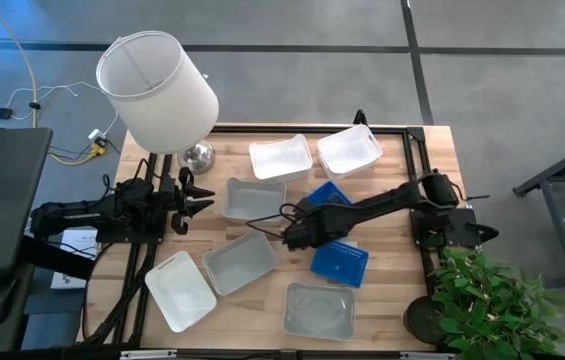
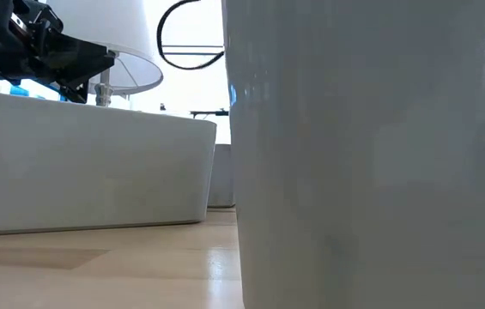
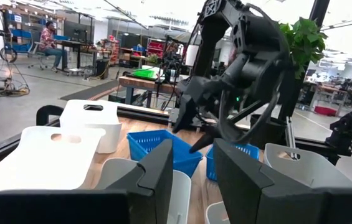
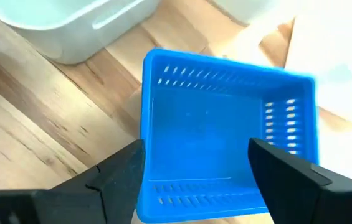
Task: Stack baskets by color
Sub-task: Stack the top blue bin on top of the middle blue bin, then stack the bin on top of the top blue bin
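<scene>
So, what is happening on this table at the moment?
A two-armed robot is sorting small baskets by color. The right pincer is open at the middle of the table, right above a blue basket and holding nothing. A second blue basket lies nearby, and white and grey baskets sit singly around them. The left pincer waits at the table's left edge, beside the lamp.

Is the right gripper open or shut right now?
Open. The right gripper hangs over a blue basket, its fingers spread wide and nothing held between them.
</scene>
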{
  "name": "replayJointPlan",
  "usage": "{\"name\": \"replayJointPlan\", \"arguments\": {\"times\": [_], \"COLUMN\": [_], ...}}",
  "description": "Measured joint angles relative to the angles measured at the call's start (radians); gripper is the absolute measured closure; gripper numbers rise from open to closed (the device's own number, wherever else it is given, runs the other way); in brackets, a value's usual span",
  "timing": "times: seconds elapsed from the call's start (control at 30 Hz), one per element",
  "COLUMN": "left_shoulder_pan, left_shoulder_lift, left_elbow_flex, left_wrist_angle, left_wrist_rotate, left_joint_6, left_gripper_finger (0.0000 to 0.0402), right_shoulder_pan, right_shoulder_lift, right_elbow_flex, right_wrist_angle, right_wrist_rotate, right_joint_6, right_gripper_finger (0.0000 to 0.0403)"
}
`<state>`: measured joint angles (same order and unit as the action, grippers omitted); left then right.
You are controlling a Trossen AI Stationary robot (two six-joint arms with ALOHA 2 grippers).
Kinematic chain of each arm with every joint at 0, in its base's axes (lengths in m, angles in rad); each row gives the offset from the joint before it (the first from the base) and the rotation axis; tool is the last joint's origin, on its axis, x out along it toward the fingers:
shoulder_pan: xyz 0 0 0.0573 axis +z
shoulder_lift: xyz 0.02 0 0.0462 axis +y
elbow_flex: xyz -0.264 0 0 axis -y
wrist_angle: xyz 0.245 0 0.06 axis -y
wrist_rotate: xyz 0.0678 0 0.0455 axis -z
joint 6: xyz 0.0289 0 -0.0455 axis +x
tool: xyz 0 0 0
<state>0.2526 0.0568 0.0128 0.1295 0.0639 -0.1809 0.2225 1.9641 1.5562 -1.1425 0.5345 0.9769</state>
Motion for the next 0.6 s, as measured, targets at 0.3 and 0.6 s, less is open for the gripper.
{"name": "replayJointPlan", "arguments": {"times": [0.3, 0.6], "left_shoulder_pan": [0.0, 0.0], "left_shoulder_lift": [0.0, 0.0], "left_elbow_flex": [0.0, 0.0], "left_wrist_angle": [0.0, 0.0], "left_wrist_rotate": [0.0, 0.0], "left_joint_6": [0.0, 0.0], "left_gripper_finger": [0.03, 0.03], "right_shoulder_pan": [0.039, 0.113], "right_shoulder_lift": [-0.039, -0.082], "right_elbow_flex": [0.0, 0.0], "right_wrist_angle": [-0.033, -0.32], "right_wrist_rotate": [0.046, 0.181], "right_joint_6": [-0.034, 0.097], "right_gripper_finger": [0.0154, 0.0295]}}
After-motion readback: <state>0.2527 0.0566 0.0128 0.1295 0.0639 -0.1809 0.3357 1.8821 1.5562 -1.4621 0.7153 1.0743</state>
